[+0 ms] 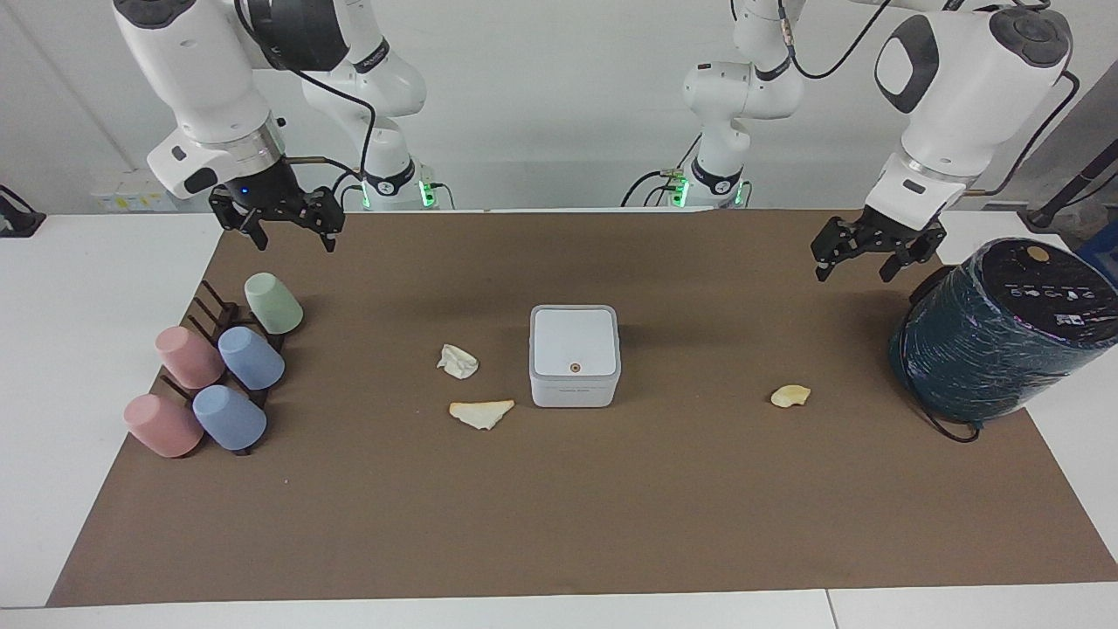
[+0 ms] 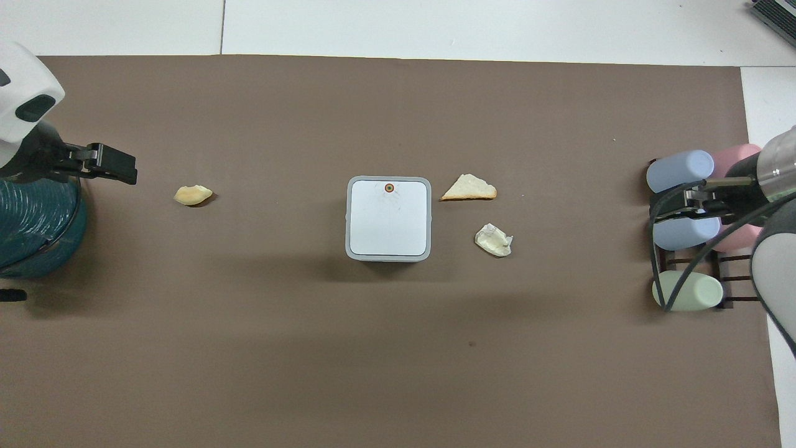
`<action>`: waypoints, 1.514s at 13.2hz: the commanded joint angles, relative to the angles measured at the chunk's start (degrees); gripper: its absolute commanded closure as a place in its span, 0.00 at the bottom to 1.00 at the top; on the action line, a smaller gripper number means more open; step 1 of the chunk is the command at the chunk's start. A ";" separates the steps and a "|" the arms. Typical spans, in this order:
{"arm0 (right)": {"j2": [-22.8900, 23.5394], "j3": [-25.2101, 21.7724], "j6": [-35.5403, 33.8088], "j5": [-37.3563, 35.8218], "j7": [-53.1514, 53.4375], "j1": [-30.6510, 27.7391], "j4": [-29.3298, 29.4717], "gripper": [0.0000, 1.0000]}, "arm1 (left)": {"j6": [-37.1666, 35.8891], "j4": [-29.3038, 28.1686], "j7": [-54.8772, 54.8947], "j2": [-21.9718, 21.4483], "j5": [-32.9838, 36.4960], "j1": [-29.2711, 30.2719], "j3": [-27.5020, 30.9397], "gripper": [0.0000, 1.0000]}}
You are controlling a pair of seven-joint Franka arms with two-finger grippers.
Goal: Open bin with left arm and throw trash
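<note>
Bin first: the small white square box with rounded corners and a flip lid [image 1: 575, 354] sits shut in the middle of the brown mat [image 1: 559, 524], its orange dot [image 1: 575, 368] on the lid edge farther from the robots, so the hinge is probably along the edge nearer them. Nothing has been binned yet, so the step in hand is picking up the small yellowish peel-like bit with the left arm. The crumpled white tissue wad [image 1: 458, 361] and the flat pale-tan triangular scrap [image 1: 481, 412] lie just beside the bin toward the right arm's end, the triangle farther from the robots; the small yellowish peel-like bit [image 1: 790, 396] lies well apart toward the left arm's end. The left gripper [image 1: 865, 253] hangs with its fingers spread and empty beside the large dark teal wrapped cylinder [image 1: 987, 349]; the right gripper [image 1: 284, 223], likewise spread and empty, waits over the rack of pastel cups [image 1: 218, 376]. To do this well, I judge the left gripper should come in low over the peel-like bit and close its fingers on it.
</note>
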 commanded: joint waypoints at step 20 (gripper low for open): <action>-3.21 0.77 15.30 0.47 1.57 2.78 -14.38 0.00 | 29.20 -9.03 -26.53 5.05 -7.41 -18.45 -0.70 0.86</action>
